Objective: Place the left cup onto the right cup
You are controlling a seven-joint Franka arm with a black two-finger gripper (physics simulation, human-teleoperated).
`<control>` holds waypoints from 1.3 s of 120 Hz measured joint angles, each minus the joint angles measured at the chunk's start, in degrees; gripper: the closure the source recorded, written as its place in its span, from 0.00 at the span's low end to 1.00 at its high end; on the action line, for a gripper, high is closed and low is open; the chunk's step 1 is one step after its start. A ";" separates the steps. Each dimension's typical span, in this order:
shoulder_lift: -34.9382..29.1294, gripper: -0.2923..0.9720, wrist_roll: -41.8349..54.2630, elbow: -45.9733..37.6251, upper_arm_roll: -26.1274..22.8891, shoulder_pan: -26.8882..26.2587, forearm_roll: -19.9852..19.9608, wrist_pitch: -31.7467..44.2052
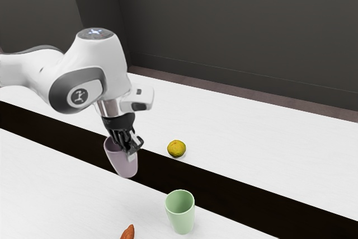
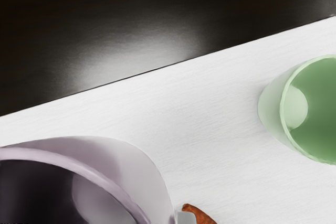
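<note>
Dark walls (image 1: pixel 235 20) behind; lilac cup (image 1: pixel 124 165) hangs tilted, rim pinched between jaws.

The white worktop (image 1: pixel 268 138) is crossed from left to right by a broad dark band (image 1: pixel 235 188). On the near white part a green cup (image 1: pixel 179 211) stands upright, with an orange-brown vegetable (image 1: pixel 128 232) lying near it, to its left. A yellow fruit (image 1: pixel 177 148) rests on the far part, at the band's edge.
</note>
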 joint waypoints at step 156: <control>12.91 0.49 0.20 4.89 -9.41 -3.90 -5.42 7.79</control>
